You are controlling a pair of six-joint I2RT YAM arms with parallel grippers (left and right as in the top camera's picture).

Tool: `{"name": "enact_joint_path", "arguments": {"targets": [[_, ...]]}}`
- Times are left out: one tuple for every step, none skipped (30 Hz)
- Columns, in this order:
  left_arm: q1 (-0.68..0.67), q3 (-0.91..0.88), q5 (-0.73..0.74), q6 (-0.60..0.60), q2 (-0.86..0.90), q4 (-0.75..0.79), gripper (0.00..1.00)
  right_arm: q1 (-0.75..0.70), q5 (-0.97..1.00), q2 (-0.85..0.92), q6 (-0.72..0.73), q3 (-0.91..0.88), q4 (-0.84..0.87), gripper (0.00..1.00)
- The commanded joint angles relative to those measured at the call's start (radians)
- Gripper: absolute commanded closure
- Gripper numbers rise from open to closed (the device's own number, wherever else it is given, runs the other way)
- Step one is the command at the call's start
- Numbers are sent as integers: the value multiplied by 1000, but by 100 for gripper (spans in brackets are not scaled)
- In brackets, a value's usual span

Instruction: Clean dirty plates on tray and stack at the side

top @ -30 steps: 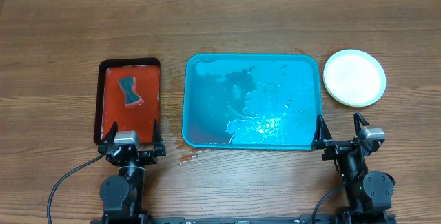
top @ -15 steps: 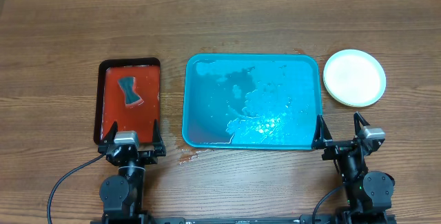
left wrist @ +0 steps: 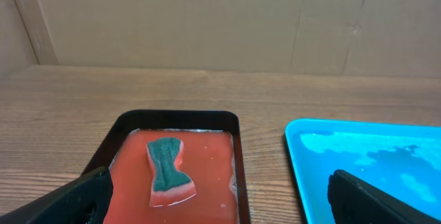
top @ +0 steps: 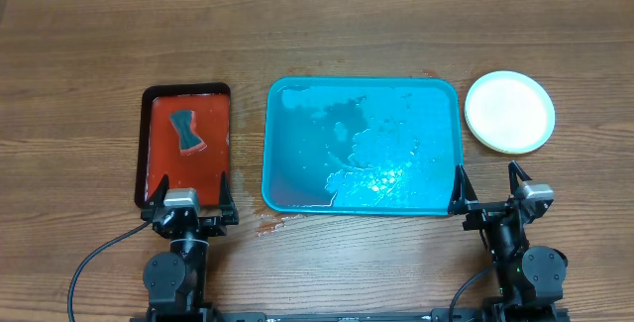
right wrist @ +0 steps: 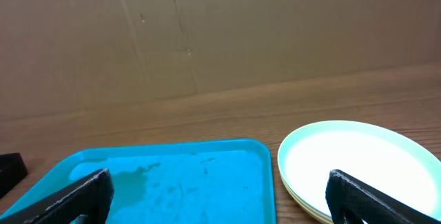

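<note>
1. At the middle of the table (top: pixel 327 45), brown wood-grain surface: blue tray (top: pixel 396 124), large, rectangular, with rounded corners and a raised rim; glossy plastic; wet patches and glare across its floor.
2. Just right of that tray, apart from its rim and directly on the table: plates (top: pixel 509 111), round, stacked, white centre, pale yellow-green rim; smooth plastic; layered edges showing in the right wrist view.
3. Left of the blue tray: red tray (top: pixel 213 144), smaller, rectangular, black-edged, covered by a thin orange-red liquid; in it, lying flat, a sponge (top: pixel 186 132), waisted like an hourglass, rough dark green top over a paler layer.
4. On the table by the blue tray's near-left corner: reddish spill (top: pixel 269 225), thin and irregular.
5. At the near edge: left end effector (top: pixel 196 185) released, fingers wide apart, grasping nothing, at the red tray's near end; right end effector (top: pixel 486 178) likewise released and empty, near the blue tray's near-right corner.
6. Behind the table: cardboard wall (left wrist: pixel 207 17), plain brown, creased.
</note>
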Motion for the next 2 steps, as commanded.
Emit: {"name": "enact_joint_path", "arguments": {"targets": [[-3, -4, 9, 27, -9, 1, 0, 4, 10, -10, -3, -10, 7, 0], [-3, -4, 9, 27, -9, 1, 1, 4, 10, -10, -3, -10, 7, 0]]}}
